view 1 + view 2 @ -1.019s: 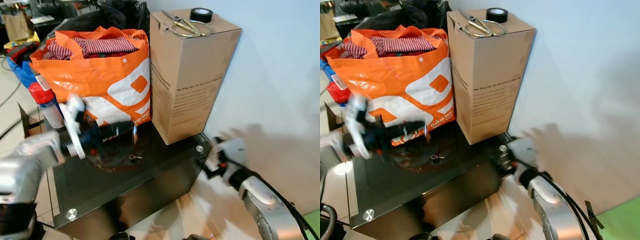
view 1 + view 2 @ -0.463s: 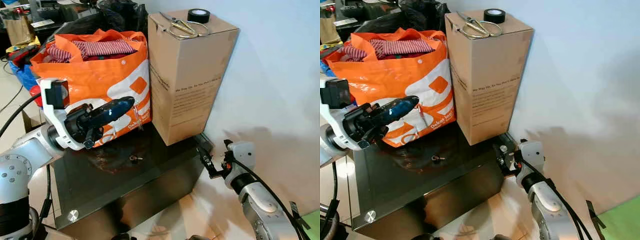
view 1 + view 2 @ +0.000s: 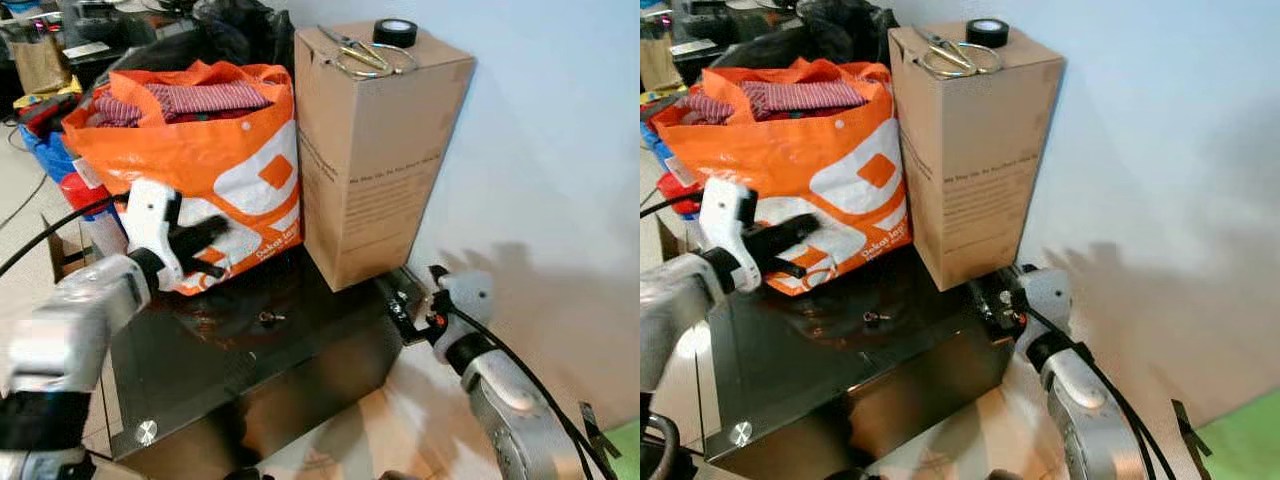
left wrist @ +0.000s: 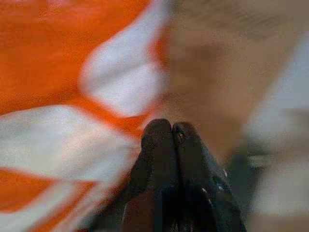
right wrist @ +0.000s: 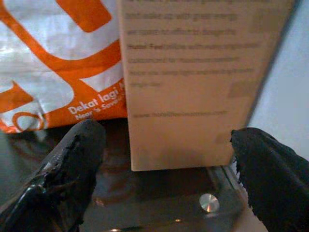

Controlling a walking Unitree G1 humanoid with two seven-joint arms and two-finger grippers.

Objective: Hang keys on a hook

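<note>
A pair of scissors with gold-coloured handles lies on top of the tall cardboard box, beside a black tape roll. A small metal piece lies on the dark glass table; I cannot tell what it is. My left gripper is blurred in front of the orange bag, its fingers pressed shut with nothing between them. My right gripper is open at the table's right corner, facing the foot of the box.
The orange bag holds striped clothes. A red and white can and a blue bag stand to the left. A white wall runs behind the box and to the right. Black bags are piled at the back.
My left gripper has drawn back to the left, away from the box, and is now blurred. My right gripper has edged up closer to the table's corner.
</note>
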